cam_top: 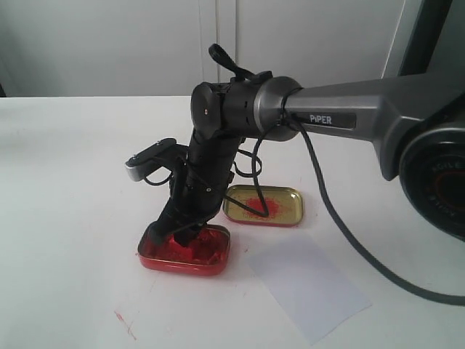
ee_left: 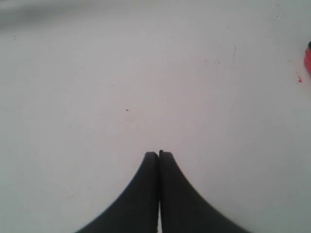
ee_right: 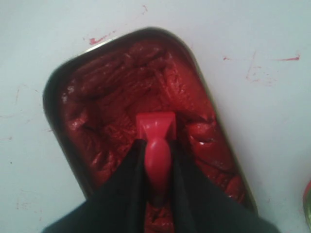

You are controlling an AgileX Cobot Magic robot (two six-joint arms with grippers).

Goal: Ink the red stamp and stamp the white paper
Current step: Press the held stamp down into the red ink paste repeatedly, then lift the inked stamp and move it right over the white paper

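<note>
My right gripper is shut on the knobbed handle of the red stamp, whose square base presses into the paste of the red ink tin. In the exterior view that gripper reaches down into the red ink tin; the stamp itself is partly hidden there by the fingers. The white paper lies flat to the right of the tin, near the front edge. My left gripper hangs shut over bare white tabletop, holding nothing, and does not show in the exterior view.
A gold tin lid with a red smear lies behind the paper, right of the ink tin. The right arm and its black cable cross above the paper. Red ink smudges mark the white table at front left.
</note>
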